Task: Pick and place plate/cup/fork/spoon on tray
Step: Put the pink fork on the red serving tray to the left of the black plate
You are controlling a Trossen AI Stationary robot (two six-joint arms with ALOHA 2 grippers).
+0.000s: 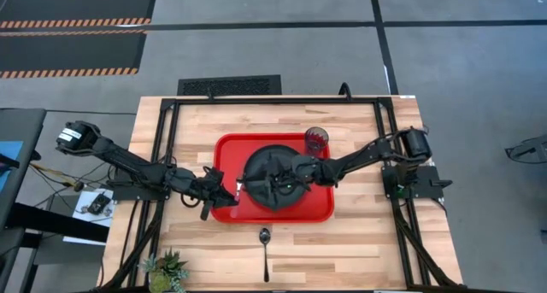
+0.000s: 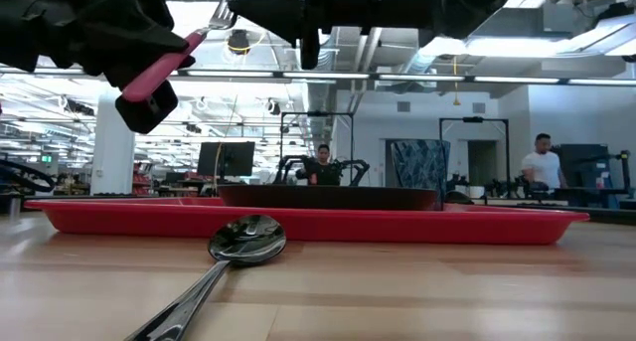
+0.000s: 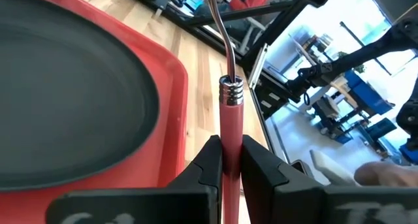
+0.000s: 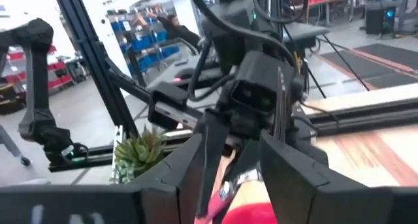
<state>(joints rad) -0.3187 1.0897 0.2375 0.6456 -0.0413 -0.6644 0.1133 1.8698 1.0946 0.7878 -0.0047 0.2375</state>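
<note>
The black plate [image 1: 275,175] lies on the red tray [image 1: 229,148] at the table's middle. The tinted cup [image 1: 316,139] stands on the tray's far right corner. The dark spoon [image 1: 265,242] lies on the bare wood near the front edge, and in the low view its bowl [image 2: 246,238] rests on the table. My left gripper [image 1: 215,193] is shut on the red-handled fork [image 2: 164,68] above the tray's left near corner. My right gripper [image 1: 285,182] hangs open and empty over the plate. My left gripper pinches the fork's pink handle [image 3: 230,136] between its two fingers. The handle runs out forward along the fingers. The metal collar [image 3: 230,90] and the neck stick out past the fingertips. The fork is lifted clear of the tray and slopes upward, tines [image 2: 220,17] highest.
A small potted plant [image 1: 167,272] stands at the table's near left corner. Black frame rails [image 1: 167,148] run along both sides of the table. Bare wood shows in front of the tray around the spoon. People stand in the room behind the table [image 2: 542,167].
</note>
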